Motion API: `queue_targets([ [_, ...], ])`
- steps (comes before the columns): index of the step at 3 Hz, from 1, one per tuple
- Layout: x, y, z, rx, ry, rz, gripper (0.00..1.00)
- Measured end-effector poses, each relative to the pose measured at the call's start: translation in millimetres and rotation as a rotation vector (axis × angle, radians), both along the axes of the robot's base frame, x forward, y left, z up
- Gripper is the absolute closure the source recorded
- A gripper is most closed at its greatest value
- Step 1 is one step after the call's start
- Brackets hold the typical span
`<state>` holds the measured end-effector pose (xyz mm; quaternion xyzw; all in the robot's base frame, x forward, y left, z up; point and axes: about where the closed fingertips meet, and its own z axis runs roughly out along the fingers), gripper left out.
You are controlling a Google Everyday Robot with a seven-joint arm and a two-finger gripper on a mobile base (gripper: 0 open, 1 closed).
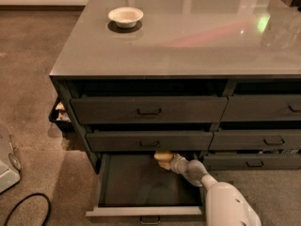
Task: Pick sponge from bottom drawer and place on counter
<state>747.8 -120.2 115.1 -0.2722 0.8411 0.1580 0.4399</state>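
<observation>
The bottom drawer point(141, 211) of the left column is pulled open, and its dark floor shows. The pale yellow sponge point(162, 157) is at the back right of this drawer, just under the middle drawer's front. My gripper point(170, 163) reaches into the drawer from the lower right and its tip is right at the sponge, touching it. The white arm point(228, 205) crosses the drawer's right front corner. The glossy grey counter point(202, 36) spans the top of the cabinet.
A white round bowl point(125, 16) stands on the counter's far left. The other drawers point(149, 111) are shut. A black cable point(28, 206) and a pale object point(7, 166) lie on the carpet at the left. A dark bin point(59, 114) sits beside the cabinet.
</observation>
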Motion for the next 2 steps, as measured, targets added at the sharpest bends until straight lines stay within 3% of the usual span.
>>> queue_targets([
  [2,-5.3,9.2,1.6,0.019,-0.012,0.042,0.88],
])
